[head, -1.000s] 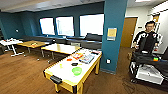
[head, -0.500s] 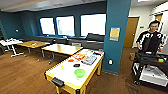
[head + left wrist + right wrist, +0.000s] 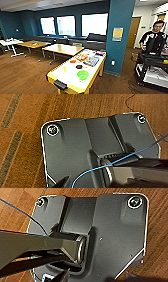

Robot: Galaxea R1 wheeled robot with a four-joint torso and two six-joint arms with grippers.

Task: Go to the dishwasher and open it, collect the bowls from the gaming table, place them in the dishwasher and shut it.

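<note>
The gaming table (image 3: 60, 77) has a white top, a yellow rim and a black end slot, and stands ahead in the head view with its near end toward me. A lime-green bowl (image 3: 82, 74) sits on its near right part. To the left of it lies a small yellow thing (image 3: 64, 69), too blurred to tell whether it is a bowl. The dishwasher is out of view. Both wrist views look down past my dark plate onto the wooden floor (image 3: 25, 114). A dark tip of my left gripper (image 3: 65, 182) and one of my right gripper (image 3: 65, 275) show above the floor.
A black puck (image 3: 79, 66), a red piece (image 3: 72, 61) and flat game boxes (image 3: 90, 60) lie on the table's far half. A teal pillar (image 3: 119, 35) stands right of it. A person (image 3: 153, 37) stands behind a black cart (image 3: 150, 66). Wooden tables (image 3: 63, 49) fill the left.
The whole head view has shifted: the pillar and the person sit further right and the gaming table looks a little nearer. The things on the table have not moved.
</note>
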